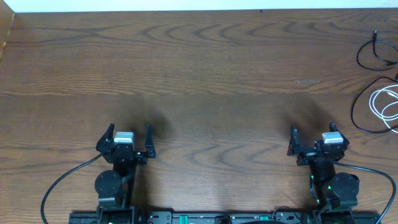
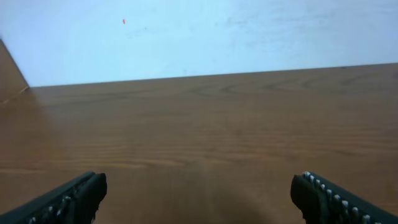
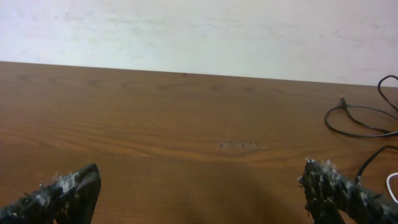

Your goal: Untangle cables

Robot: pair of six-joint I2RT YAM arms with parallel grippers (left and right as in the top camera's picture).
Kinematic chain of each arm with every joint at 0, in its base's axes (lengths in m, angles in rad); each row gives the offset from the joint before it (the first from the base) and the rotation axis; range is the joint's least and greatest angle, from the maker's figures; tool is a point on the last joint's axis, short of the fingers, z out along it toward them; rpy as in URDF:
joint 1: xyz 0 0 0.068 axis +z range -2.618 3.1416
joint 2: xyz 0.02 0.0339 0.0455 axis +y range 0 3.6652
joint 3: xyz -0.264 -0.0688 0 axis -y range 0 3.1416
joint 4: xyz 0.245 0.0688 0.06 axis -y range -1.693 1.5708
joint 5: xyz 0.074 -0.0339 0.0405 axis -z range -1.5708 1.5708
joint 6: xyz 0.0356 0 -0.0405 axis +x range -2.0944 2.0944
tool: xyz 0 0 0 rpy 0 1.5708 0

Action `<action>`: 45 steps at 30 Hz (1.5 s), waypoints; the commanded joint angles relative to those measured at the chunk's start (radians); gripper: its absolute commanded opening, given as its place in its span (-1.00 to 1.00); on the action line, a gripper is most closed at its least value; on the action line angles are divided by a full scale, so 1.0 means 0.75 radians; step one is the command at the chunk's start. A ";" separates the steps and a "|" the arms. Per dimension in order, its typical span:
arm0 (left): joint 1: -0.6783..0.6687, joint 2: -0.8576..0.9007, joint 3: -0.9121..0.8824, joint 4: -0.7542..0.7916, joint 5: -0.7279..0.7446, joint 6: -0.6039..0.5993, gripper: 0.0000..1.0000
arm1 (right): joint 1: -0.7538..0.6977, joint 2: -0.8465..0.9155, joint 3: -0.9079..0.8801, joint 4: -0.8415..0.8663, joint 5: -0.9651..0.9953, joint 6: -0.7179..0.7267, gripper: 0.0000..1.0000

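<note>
From above, the black cable (image 1: 373,56) and the white cable (image 1: 387,102) are seen at the far right edge of the table (image 1: 199,74), looped close together and partly cut off by the frame; the left gripper (image 1: 127,140) and the right gripper (image 1: 317,142) are both spread wide and empty, the right one near the black cable. A reach that far to the side could be misjudged, and a loop could be pushed off the edge. In the left wrist view, only bare wood is shown between the parted fingers (image 2: 74,196), so nothing could be steered from here. In the right wrist view, black loops (image 3: 364,118) lie ahead to the right; both cords might be pinched together, tightening the tangle.
</note>
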 commanded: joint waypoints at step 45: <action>-0.008 -0.066 -0.006 -0.118 -0.074 0.028 1.00 | 0.003 -0.006 -0.002 -0.006 -0.009 -0.002 0.99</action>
